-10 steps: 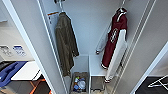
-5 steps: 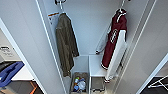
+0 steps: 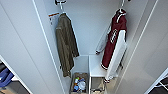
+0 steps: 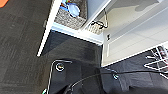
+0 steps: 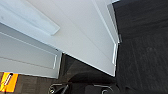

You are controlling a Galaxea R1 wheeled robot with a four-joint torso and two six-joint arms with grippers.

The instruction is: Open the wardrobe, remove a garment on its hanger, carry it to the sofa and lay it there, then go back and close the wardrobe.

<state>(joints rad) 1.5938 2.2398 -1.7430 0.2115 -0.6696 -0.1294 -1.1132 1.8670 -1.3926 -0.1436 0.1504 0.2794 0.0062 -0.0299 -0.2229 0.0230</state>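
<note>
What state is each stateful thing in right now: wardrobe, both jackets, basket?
Tall white wardrobe: both doors open.
Maroon varsity jacket with white sleeves: hanging inside on its thin white hanger, on the right.
Olive-brown jacket: hanging inside, on the left.
Woven basket on the wardrobe floor: holding mixed items.

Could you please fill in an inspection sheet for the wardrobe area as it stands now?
Surface: dark carpet floor in front of the wardrobe.
Job's things: wardrobe stands open; maroon jacket hangs at the right on its white hanger.
Clutter: olive-brown jacket hangs at the left; a basket of small items sits at the bottom.
Grippers: jaws cannot be made out.
Cables: a dark cable runs across my left gripper.
Surroundings: something blue shows past the left door; white wire frame on the floor.
</note>
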